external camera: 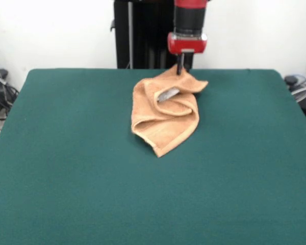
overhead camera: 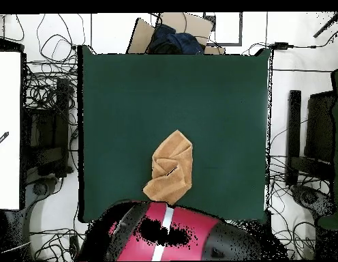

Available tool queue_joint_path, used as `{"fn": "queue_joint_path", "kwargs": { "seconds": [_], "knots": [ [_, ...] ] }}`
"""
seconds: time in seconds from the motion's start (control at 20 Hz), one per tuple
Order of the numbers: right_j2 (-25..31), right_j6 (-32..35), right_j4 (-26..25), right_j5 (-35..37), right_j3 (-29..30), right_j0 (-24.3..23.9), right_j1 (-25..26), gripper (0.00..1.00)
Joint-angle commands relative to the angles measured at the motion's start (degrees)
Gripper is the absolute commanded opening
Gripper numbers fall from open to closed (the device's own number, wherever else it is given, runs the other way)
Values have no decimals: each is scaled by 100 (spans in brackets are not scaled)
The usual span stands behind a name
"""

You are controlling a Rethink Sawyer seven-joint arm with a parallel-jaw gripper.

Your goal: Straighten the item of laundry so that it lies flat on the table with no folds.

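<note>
the red and black arm (external camera: 189, 25) is cut off by the top edge in the front view. the tips of the dark gripper (external camera: 180, 69) are pinched on the raised far corner of the crumpled peach-tan terry towel (external camera: 166, 112). in the overhead view the towel's edge nearest the base is hidden under the arm (overhead camera: 165, 235) — the gripper is covered too.

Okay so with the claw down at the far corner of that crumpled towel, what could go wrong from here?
1. The claw meets the towel only at its top corner, so a thin pinch might slip during a pull.
2. The towel is bunched in overlapping folds; dragging one corner could shift the whole heap without opening it.
3. It lies close to the table edge nearest the robot, so pulling that way might take cloth over the edge.
</note>
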Motion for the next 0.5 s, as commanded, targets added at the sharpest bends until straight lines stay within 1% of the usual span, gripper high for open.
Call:
{"fn": "queue_joint_path", "kwargs": {
  "seconds": [0.05, 0.2, 0.25, 0.35, 0.4, 0.5],
  "knots": [
    [794, 1008, 175, 1943, 871, -390, -1245, 0],
    [768, 870, 254, 2803, 1200, -421, -2348, 0],
    [819, 868, 266, 3048, 1287, -479, -2631, 0],
    [932, 892, 285, 3421, 1438, -587, -3049, 0],
    [1073, 936, 267, 3550, 1515, -695, -3215, 0],
    [1391, 1008, 304, 3734, 1651, -931, -3424, 0]
  ]
}}
